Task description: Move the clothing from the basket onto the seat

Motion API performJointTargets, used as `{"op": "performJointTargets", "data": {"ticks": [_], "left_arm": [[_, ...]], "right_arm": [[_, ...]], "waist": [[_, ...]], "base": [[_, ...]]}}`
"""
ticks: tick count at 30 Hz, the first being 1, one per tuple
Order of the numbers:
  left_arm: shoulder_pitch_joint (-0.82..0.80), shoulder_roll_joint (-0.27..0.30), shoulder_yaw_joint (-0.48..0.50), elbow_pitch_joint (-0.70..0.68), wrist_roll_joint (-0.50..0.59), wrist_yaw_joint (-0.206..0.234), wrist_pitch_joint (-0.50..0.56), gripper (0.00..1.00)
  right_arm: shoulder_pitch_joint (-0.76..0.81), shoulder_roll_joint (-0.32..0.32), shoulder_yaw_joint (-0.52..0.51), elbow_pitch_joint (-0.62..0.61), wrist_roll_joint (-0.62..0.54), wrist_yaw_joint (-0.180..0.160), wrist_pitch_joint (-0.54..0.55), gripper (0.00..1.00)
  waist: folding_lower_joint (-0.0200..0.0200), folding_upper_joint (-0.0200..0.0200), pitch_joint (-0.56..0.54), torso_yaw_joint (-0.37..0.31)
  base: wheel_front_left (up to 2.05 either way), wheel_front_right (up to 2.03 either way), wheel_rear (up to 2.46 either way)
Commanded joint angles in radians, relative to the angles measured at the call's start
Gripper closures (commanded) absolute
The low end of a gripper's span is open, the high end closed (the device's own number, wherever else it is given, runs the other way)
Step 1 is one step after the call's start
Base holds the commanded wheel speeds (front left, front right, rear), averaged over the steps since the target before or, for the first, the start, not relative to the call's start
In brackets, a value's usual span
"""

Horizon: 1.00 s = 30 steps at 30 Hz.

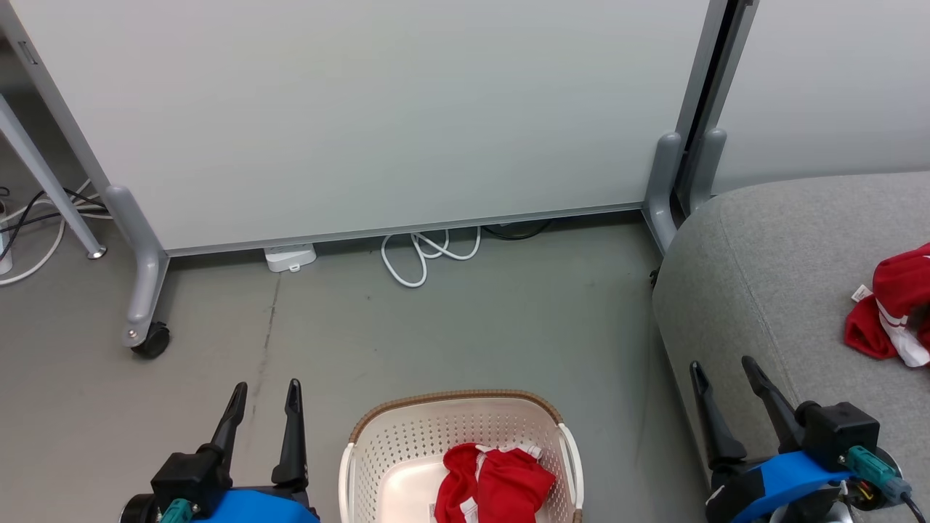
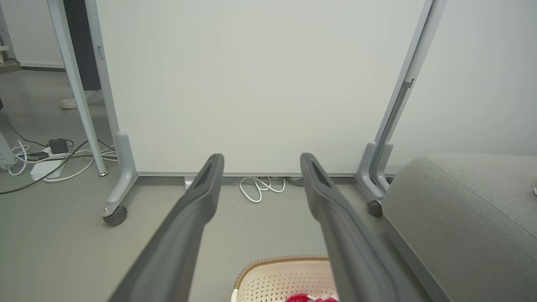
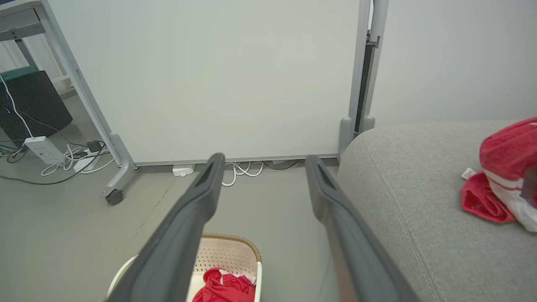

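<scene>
Half done, I judge: one red garment (image 1: 890,305) lies on the seat (image 1: 770,276), right of my right gripper (image 1: 722,364); the other garment (image 1: 498,483) sits in the basket (image 1: 450,398), just right of my left gripper (image 1: 267,387). Both gape wide, empty

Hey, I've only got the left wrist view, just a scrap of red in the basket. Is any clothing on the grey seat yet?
Observer: Yes, one red garment lies on the seat, far right in the head view.
Operator: How much remains in the basket?
Observer: A second red garment, crumpled toward the right side of the basket.
Operator: Right gripper?
Observer: The right gripper is open and empty, by the seat's near edge.
</scene>
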Motion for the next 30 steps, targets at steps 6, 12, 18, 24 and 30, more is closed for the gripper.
{"op": "performJointTargets", "data": {"ticks": [6,12,18,24,30], "left_arm": [[-0.014,-0.002,-0.002,0.005,-0.003,-0.002,-0.003,0.0],[-0.019,-0.001,-0.007,0.011,-0.004,-0.002,-0.003,0.0],[-0.027,0.004,-0.019,0.016,-0.009,-0.002,-0.003,0.0],[-0.043,0.004,-0.033,0.011,-0.009,-0.002,-0.003,0.0],[-0.081,0.006,-0.046,0.013,-0.001,-0.002,-0.003,0.0]], "right_arm": [[0.011,-0.002,0.004,-0.006,-0.003,0.0,0.007,0.0],[0.011,0.0,0.009,-0.013,-0.003,0.0,0.01,0.0],[-0.002,0.003,0.025,-0.024,0.006,0.0,0.014,0.0],[-0.018,0.003,0.034,-0.032,0.007,0.0,0.018,0.0],[-0.054,0.003,0.048,-0.045,0.005,0.0,0.012,0.0]], "waist": [[0.0,0.0,0.006,-0.009],[0.0,0.0,0.013,-0.014],[0.0,0.0,0.033,-0.033],[0.0,0.0,0.078,-0.061],[0.0,0.0,0.167,-0.112]], "base": [[0.0,0.0,0.0],[0.0,0.0,0.0],[0.0,0.0,0.0],[0.0,0.0,0.0],[0.0,0.0,0.0]]}}
